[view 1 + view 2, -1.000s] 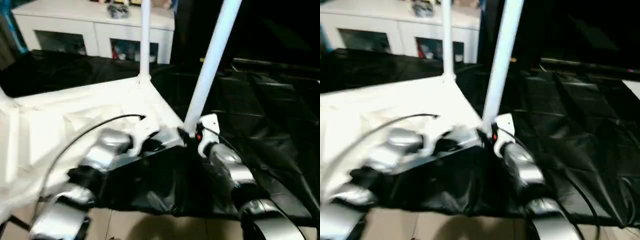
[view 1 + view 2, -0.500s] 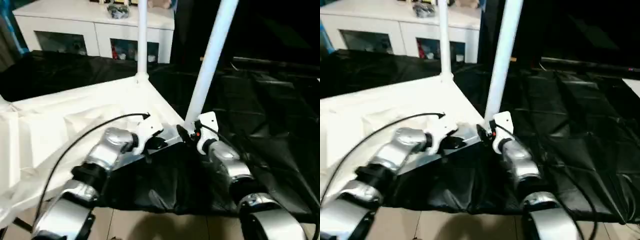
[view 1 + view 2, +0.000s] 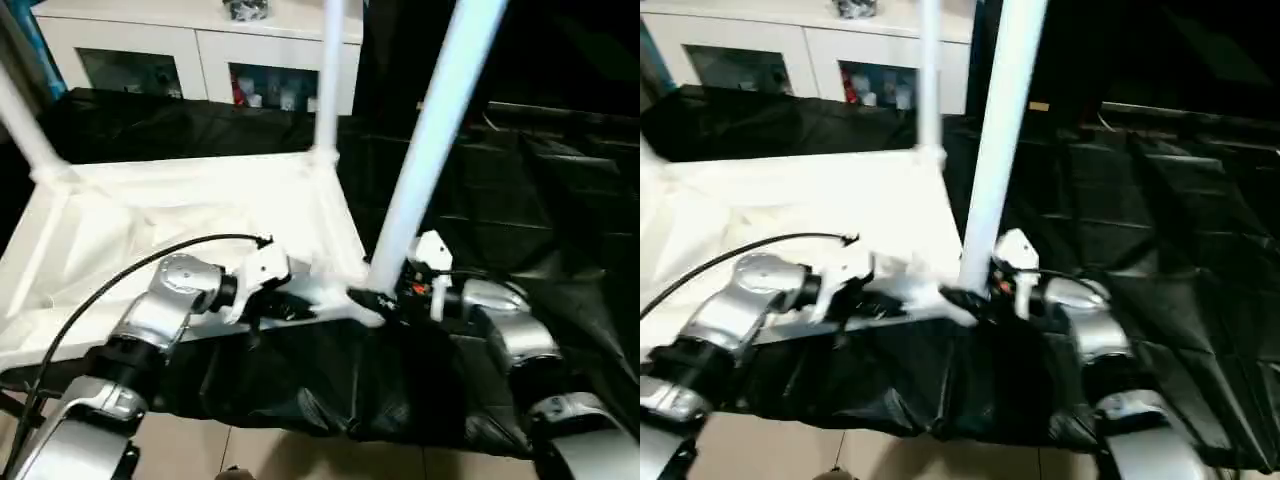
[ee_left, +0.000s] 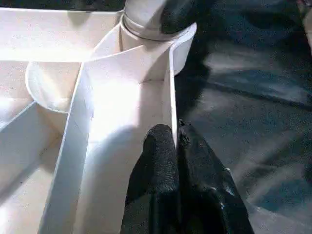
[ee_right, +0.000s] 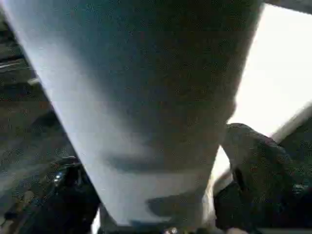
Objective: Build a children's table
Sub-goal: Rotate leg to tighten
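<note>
The nearest long white round tube leg [image 3: 425,160] of the upturned white plastic table top [image 3: 200,215] runs off the upper edge, as does the far leg [image 3: 327,75] behind it; a third leg [image 3: 25,125] at the far-left corner runs off the left edge. Its base is smeared by blur in the right wrist view; the right gripper's black fingers [image 5: 253,170] appear to flank it, contact uncertain. Small items behind the white cabinet's glass doors [image 3: 265,90], beyond the table top, are too small to identify.
</note>
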Motion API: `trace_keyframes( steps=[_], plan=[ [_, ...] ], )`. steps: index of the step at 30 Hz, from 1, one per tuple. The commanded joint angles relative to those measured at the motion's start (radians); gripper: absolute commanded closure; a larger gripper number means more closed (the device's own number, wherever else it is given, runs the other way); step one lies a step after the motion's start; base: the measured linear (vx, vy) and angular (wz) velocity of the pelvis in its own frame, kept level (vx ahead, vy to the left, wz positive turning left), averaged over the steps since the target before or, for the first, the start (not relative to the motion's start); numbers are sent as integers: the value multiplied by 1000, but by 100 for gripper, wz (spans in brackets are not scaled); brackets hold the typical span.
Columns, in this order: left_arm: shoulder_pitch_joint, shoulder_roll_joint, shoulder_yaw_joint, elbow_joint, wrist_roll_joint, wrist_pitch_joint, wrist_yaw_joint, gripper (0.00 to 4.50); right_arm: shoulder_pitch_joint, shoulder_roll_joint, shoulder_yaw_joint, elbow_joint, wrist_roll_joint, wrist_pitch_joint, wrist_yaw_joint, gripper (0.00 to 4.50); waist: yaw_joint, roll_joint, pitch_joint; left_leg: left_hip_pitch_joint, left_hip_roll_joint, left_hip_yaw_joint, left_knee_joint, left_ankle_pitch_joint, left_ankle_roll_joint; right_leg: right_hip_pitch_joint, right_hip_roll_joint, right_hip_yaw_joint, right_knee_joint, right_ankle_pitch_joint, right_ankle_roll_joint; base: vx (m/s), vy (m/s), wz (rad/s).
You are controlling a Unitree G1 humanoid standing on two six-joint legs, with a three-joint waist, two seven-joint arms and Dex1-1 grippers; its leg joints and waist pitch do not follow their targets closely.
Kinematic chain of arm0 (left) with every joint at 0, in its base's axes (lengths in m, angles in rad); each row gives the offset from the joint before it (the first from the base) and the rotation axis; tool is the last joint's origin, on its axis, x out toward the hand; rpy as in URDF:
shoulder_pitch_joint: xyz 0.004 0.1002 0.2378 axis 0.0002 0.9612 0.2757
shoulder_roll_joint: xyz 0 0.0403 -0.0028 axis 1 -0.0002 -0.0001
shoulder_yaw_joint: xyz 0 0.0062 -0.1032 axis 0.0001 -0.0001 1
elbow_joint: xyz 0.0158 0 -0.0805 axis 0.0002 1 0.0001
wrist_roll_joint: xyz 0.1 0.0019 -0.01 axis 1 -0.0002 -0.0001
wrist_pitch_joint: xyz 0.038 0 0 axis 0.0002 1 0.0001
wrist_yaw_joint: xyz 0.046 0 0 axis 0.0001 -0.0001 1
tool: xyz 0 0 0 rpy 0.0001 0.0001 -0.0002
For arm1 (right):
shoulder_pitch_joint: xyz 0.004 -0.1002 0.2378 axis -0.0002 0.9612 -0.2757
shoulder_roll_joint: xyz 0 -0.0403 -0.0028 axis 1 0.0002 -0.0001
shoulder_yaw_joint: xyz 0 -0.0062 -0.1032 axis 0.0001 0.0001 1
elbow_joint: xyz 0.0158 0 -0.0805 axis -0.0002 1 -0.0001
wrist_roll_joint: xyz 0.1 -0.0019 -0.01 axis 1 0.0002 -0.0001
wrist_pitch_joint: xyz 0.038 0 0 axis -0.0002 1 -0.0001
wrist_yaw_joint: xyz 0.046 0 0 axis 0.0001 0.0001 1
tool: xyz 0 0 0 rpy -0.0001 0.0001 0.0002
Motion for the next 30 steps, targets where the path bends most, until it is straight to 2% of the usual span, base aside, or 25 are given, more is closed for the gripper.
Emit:
trace_keyframes(
  steps=[1,4,7,8,10,12,13,23,25,28,29,30],
  plan=[
    [13,3,-5,-21,-47,-17,-52,450,8,-34,14,-40,20,37,77,110,3,-1,-56,-3,29,4,-56,-164,84,62,-63,54,-67,-157,-216,0,0,0],
    [17,14,-7,-23,-47,-21,-71,450,13,-56,30,-41,14,49,132,131,6,-1,-56,-3,30,3,-57,-165,72,61,-64,54,-71,-195,-201,0,0,0],
    [17,21,-8,-20,-46,-25,-79,450,15,-65,41,-38,6,49,159,143,5,-2,-57,-3,29,3,-56,-155,68,61,-63,54,-68,-184,-202,0,0,0],
    [15,23,-7,-18,-45,-24,-80,450,19,-69,45,-43,3,54,172,165,5,-2,-57,-3,29,3,-55,-151,70,60,-63,54,-68,-175,-205,0,0,0],
    [14,25,-6,-16,-45,-22,-81,450,23,-72,46,-49,2,59,181,171,6,-2,-58,-3,29,3,-55,-143,72,61,-63,54,-67,-164,-209,0,0,0],
    [10,26,-5,-13,-45,-21,-85,450,26,-74,45,-57,8,71,190,199,6,-7,-58,-4,29,3,-54,-134,76,62,-62,53,-65,-152,-210,0,0,0],
    [9,25,-4,-12,-45,-22,-85,450,26,-73,45,-59,11,76,192,204,7,-6,-58,-4,29,3,-54,-133,76,62,-63,53,-64,-153,-210,0,0,0],
    [8,22,1,-4,-46,-18,-79,450,40,-61,54,-85,27,116,212,212,11,-8,-58,-3,29,4,-54,-131,74,61,-64,53,-66,-175,-198,0,0,0],
    [0,11,-2,15,-21,-12,-34,450,55,-43,42,-85,30,141,170,212,11,-7,-58,-4,28,3,-54,-128,73,61,-63,53,-67,-175,-196,0,0,0],
    [-15,-7,-7,37,14,12,37,450,69,-21,37,-79,13,156,88,212,12,-8,-55,-2,28,3,-57,-146,60,58,-65,53,-72,-211,-186,0,0,0],
    [-30,-38,-1,57,27,37,103,450,83,5,31,-70,-6,153,1,212,10,-4,-52,1,29,2,-60,-171,49,56,-66,54,-78,-251,-178,0,0,0],
    [-30,-38,-1,57,27,37,103,450,83,5,31,-70,-6,153,1,212,8,-6,-50,6,26,1,-62,-201,35,54,-68,54,-86,-309,-162,0,0,0]
  ],
)
